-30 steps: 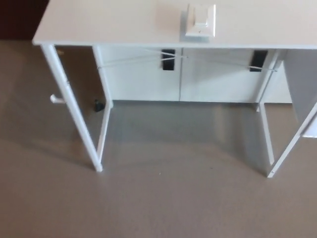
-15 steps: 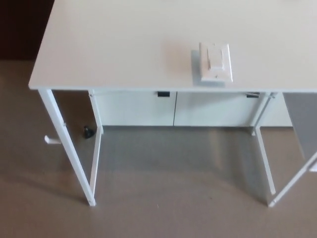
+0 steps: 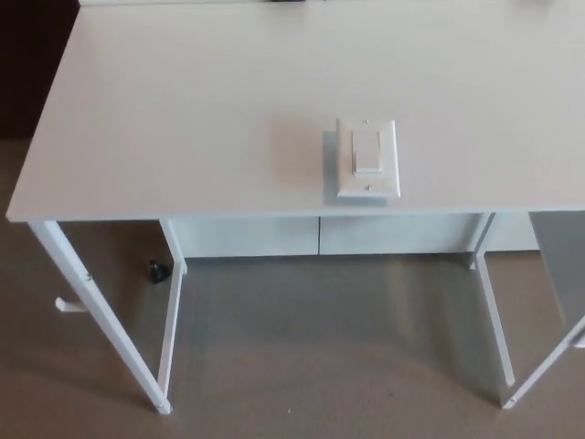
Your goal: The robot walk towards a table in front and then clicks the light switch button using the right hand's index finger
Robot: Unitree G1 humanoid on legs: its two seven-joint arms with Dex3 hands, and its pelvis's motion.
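A white light switch [image 3: 367, 158] lies flat on the white table [image 3: 183, 119], close to the table's near edge and a little right of the picture's middle. Its rocker button [image 3: 367, 152] sits in the centre of the plate. Neither of my hands nor any part of my arms shows in the head view.
The table stands on thin white legs [image 3: 102, 322] over a grey-brown carpet [image 3: 320, 366]. A low white cabinet [image 3: 320, 236] runs behind under the tabletop. A small black object [image 3: 159, 270] lies on the floor by the left inner leg. A grey panel [image 3: 562, 265] hangs at the right.
The whole picture has shifted: the camera has come closer to the table, so the tabletop and switch now sit lower and larger in view. Nothing on the table has moved.
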